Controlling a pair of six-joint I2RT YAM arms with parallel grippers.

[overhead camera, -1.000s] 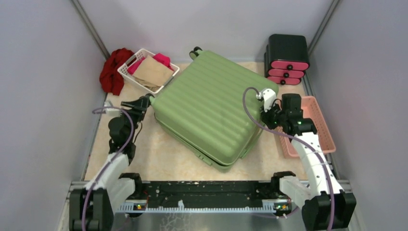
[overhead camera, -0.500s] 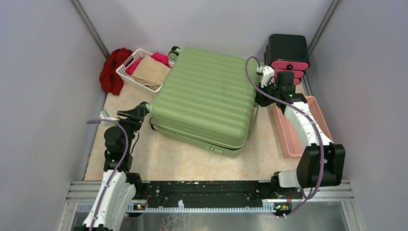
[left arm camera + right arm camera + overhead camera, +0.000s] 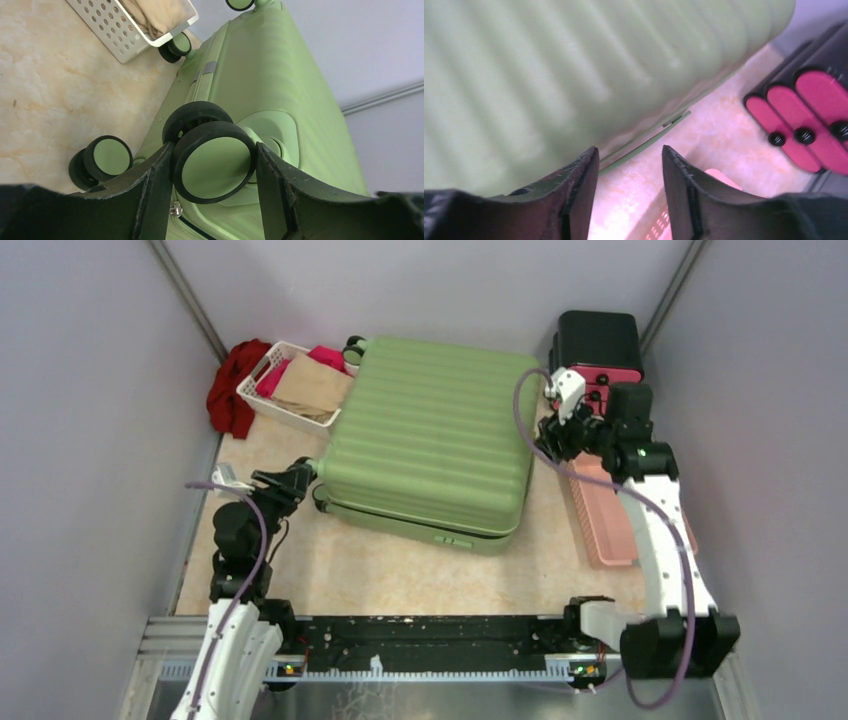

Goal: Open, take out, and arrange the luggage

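Luggage, our large light-green ribbed hard-shell suitcase (image 3: 430,440), lies closed on the beige marbled table (image 3: 330,575); nothing unpacked. Our left gripper (image 3: 214,152) clamps its black-rimmed wheel (image 3: 215,170); right gripper (image 3: 630,155) fingers stand apart.

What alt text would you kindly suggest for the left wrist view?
The left gripper grips a black, green-faced wheel of the green luggage lying on a beige table. A white basket sits at upper left.

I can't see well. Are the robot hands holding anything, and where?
The left gripper grips the suitcase by one wheel; the right gripper holds nothing.
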